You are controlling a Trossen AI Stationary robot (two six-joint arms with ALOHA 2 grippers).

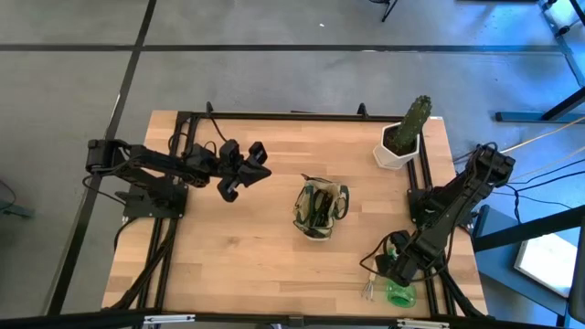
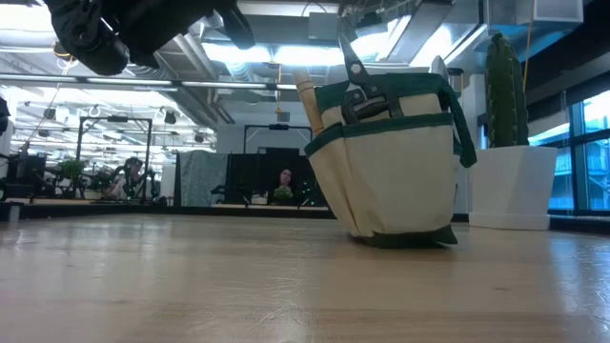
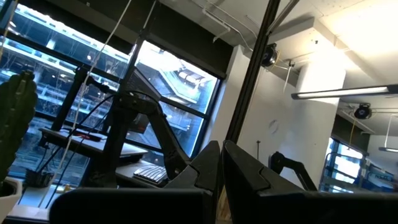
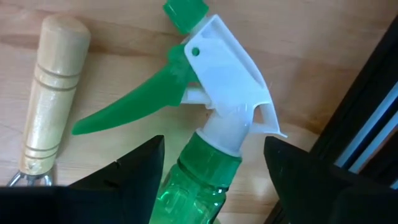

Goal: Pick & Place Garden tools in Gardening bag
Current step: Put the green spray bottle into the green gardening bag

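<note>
1. Here, my left gripper [image 1: 259, 161] hangs above the bare pale wood-plank table [image 1: 238, 247], fingers pressed together, empty.
2. The soft olive-and-beige fabric gardening bag [image 1: 320, 209] sits mid-table, black-handled pruners [image 2: 357, 81] poking out.
3. My right gripper [image 1: 395, 267] spreads wide around the translucent green plastic spray bottle [image 4: 199, 143], beside a smooth turned wooden tool handle [image 4: 51, 87].

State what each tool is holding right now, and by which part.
Nothing is held. The right tool is open, its fingers on either side of the spray bottle just below the neck, not closed on it. The left tool is shut and empty, raised left of the gardening bag.
</note>
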